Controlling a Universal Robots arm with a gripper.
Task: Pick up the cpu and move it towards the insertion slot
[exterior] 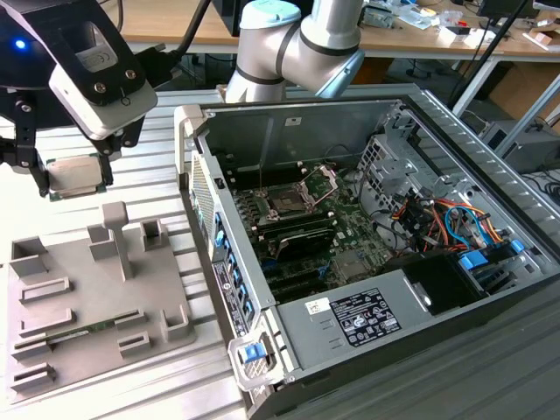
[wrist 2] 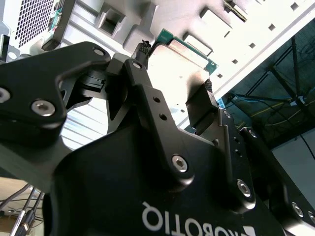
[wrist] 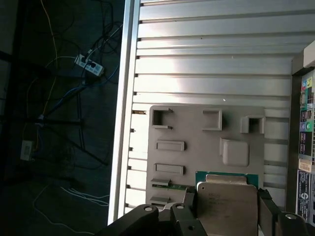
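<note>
the gripper is clamped on the cpu by thin edges – a jolt toward the insertion slot, at the exterior view's right, may let it slip.

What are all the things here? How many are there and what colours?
cpu: one, silvery with a green rim, held in the air near the tray.
insertion slot: one, dark with a silver frame, on the green board inside the computer case.
computer case: one, grey, open, exterior view's right.
tray: one, grey, on the table, exterior view's left.
memory stick: one, thin green, lying in the tray.
table: one, silver, slatted.
power strip: one, white, on the dark floor.
arm: one, silver and pale blue, behind the case.
gripper: one, black, shut on the cpu.
</note>
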